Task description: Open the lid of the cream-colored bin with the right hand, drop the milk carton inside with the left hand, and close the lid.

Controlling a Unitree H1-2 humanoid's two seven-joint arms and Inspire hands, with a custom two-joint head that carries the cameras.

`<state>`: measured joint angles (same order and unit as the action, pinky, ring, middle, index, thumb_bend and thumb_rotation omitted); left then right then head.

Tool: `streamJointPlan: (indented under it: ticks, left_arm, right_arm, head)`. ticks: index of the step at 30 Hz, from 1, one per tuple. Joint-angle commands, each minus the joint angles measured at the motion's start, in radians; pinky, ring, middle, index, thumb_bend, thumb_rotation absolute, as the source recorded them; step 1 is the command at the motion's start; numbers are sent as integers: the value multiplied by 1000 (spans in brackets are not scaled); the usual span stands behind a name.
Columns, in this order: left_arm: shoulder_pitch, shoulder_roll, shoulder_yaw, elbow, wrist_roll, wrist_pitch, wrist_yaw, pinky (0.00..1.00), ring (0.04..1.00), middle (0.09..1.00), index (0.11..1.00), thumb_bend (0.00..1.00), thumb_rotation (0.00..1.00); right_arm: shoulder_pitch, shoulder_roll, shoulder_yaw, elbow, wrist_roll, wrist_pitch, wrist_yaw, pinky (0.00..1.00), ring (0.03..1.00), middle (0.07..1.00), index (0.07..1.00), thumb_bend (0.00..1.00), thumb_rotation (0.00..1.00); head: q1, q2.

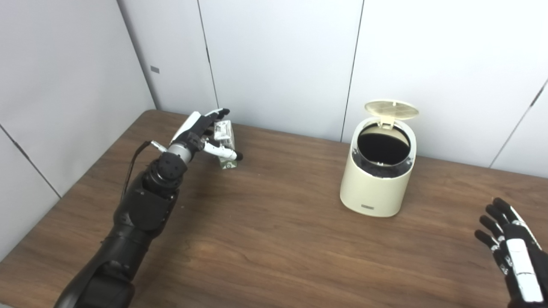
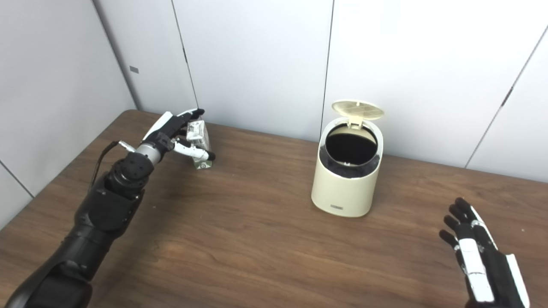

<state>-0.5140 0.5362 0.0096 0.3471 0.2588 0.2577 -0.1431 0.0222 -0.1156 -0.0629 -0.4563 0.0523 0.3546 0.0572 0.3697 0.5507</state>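
Note:
The cream-colored bin (image 1: 376, 188) stands on the table right of centre with its lid (image 1: 391, 109) tipped up and its dark inside showing. The small milk carton (image 1: 224, 130) stands on the table at the far left. My left hand (image 1: 197, 134) is around it, with straight fingers over its top and back and the thumb across its front, and it looks open rather than clamped. My right hand (image 1: 513, 252) is open and empty at the bottom right, well away from the bin.
The brown wooden table (image 1: 274, 239) runs to grey wall panels (image 1: 278, 64) just behind the bin and the carton. Bare tabletop lies between the carton and the bin.

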Motion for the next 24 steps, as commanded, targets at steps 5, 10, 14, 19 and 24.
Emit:
streamJointPlan:
  ticks: [5, 10, 14, 19, 24]
  left_arm:
    - [-63, 54, -3, 10, 22, -49, 20, 824, 882, 895, 901, 914, 14]
    - [-62, 56, -2, 15, 24, -61, 24, 719, 796, 822, 827, 856, 0]
    - [-59, 41, 12, 8, 26, -54, 56, 606, 678, 729, 735, 812, 0]
    - [-60, 3, 27, 6, 26, -63, 115, 516, 554, 547, 538, 574, 11]
    - [-78, -37, 13, 36, 37, -108, 159, 491, 491, 505, 466, 504, 0]
  right_arm:
    - [-23, 6, 5, -46, -22, -1, -16, 881, 918, 922, 927, 461, 850]
    - [-22, 14, 5, -50, -19, 0, -19, 877, 919, 923, 933, 429, 858]
    - [-23, 14, 5, -43, -18, -12, -16, 824, 914, 923, 931, 442, 850]
    - [-24, 1, 8, -31, -26, -40, -9, 745, 883, 913, 933, 374, 820]
    - [-24, -10, 1, -15, -21, -71, -6, 681, 837, 872, 908, 389, 799]
  head:
    - [1, 0]
    - [1, 0]
    - [-3, 0]
    - [-8, -2]
    - [-2, 1]
